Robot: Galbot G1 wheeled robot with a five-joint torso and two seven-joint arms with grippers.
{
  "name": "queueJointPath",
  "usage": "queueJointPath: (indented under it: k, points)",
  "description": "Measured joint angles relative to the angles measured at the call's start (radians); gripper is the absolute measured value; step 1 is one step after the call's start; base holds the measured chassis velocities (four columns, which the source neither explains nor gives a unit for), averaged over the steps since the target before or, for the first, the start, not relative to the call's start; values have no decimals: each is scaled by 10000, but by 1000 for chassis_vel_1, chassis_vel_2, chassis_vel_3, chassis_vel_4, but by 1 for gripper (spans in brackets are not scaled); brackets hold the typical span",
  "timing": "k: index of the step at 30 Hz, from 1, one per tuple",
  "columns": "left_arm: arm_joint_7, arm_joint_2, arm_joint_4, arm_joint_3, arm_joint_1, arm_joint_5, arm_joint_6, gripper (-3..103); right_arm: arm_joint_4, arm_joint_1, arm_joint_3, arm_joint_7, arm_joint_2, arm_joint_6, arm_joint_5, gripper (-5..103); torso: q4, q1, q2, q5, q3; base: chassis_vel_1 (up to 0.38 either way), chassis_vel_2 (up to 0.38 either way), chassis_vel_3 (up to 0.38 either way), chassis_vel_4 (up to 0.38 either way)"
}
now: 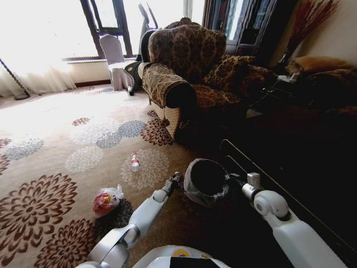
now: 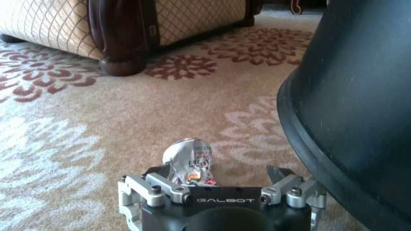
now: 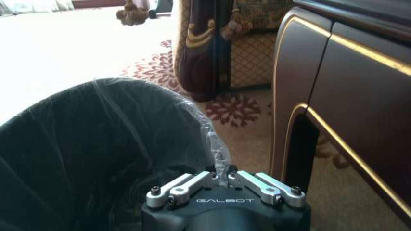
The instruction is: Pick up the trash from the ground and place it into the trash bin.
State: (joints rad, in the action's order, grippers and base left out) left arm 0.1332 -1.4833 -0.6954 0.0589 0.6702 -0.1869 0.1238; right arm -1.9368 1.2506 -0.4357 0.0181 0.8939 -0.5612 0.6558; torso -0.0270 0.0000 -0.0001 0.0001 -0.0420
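The trash bin [image 1: 206,181], black with a clear liner over its rim, hangs tilted just above the carpet. My right gripper [image 1: 230,180] is shut on its rim; the right wrist view shows that gripper [image 3: 222,174] pinching rim and liner of the bin [image 3: 96,154]. My left gripper [image 1: 175,180] is low beside the bin's other side. In the left wrist view it [image 2: 218,173] is open, with the bin's black wall [image 2: 353,120] close by. A clear bottle with a red label [image 2: 189,156] lies on the carpet off to the left. Trash on the carpet: that small bottle [image 1: 134,161] and a crumpled red wrapper in clear plastic [image 1: 107,200].
A patterned armchair [image 1: 189,61] stands behind the bin, its dark wooden leg [image 2: 122,43] ahead of my left gripper. A dark cabinet with gold trim [image 1: 290,162] runs along the right, close to the right gripper [image 3: 340,96]. Flowered carpet [image 1: 56,145] spreads open on the left.
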Motion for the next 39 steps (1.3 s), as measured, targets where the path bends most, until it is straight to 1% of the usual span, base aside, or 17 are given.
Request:
queueJointPath:
  k: [8,10,11,14,15,18,19,21,22,23,26,27,29,31,32,35,39]
  points:
    - [29,-311,590,-92,-199,-13,-51,101,68,-47,100,0,-31,35,-5,1,2,0,0,-1,1,0,0,0,0]
    - [30,-386,701,-126,-200,-19,-60,94,83,-58,101,0,-47,50,-5,1,1,0,0,-1,1,0,0,0,0]
    - [30,-386,701,-126,-200,-19,-60,94,83,-58,101,0,-47,50,-5,1,1,0,0,-1,1,0,0,0,0]
    - [30,-438,866,-152,-207,-23,6,81,87,-46,101,0,-50,58,-6,1,1,0,0,-1,1,0,0,0,0]
    - [30,-438,866,-152,-207,-23,6,81,87,-46,101,0,-50,58,-6,1,1,0,0,-1,1,0,0,0,0]
    - [34,-500,1149,-212,-289,-5,187,64,96,-39,94,1,-50,69,-18,1,1,0,1,0,2,0,0,0,0]
    - [34,-500,1149,-212,-289,-5,187,64,96,-39,94,1,-50,69,-18,1,1,0,1,0,2,0,0,0,0]
    - [41,-492,1146,-222,-290,0,202,59,96,-31,91,1,-49,73,-25,1,0,-1,1,0,2,0,0,0,0]
    - [49,-486,1128,-224,-288,10,218,54,96,-29,91,0,-44,74,-33,1,0,-1,1,-1,2,0,0,0,0]
    - [49,-486,1128,-224,-288,10,218,54,96,-29,91,0,-44,74,-33,1,0,-1,1,-1,2,0,0,0,0]
    - [60,-454,1055,-232,-252,50,247,41,90,-26,116,0,-10,76,-55,1,3,-1,1,-3,2,0,0,0,0]
    - [60,-454,1055,-232,-252,50,247,41,90,-26,116,0,-10,76,-55,1,3,-1,1,-3,2,0,0,0,0]
    - [67,-412,985,-241,-202,68,263,34,76,-25,146,1,16,76,-58,1,3,-1,2,-3,3,0,0,0,0]
    - [69,-395,959,-247,-179,73,268,34,63,-25,150,2,23,76,-61,1,3,-1,3,-4,3,0,0,0,0]
    - [71,-361,916,-258,-140,93,273,27,46,-25,149,2,30,76,-62,1,4,-1,4,-5,3,0,0,0,0]
    - [76,-292,819,-302,-70,178,279,24,-8,-18,135,2,21,76,-61,1,3,-1,4,0,3,0,0,0,0]
    - [77,-93,361,-363,178,327,261,7,-118,35,56,2,13,70,-53,1,2,-1,4,-1,1,0,0,0,0]
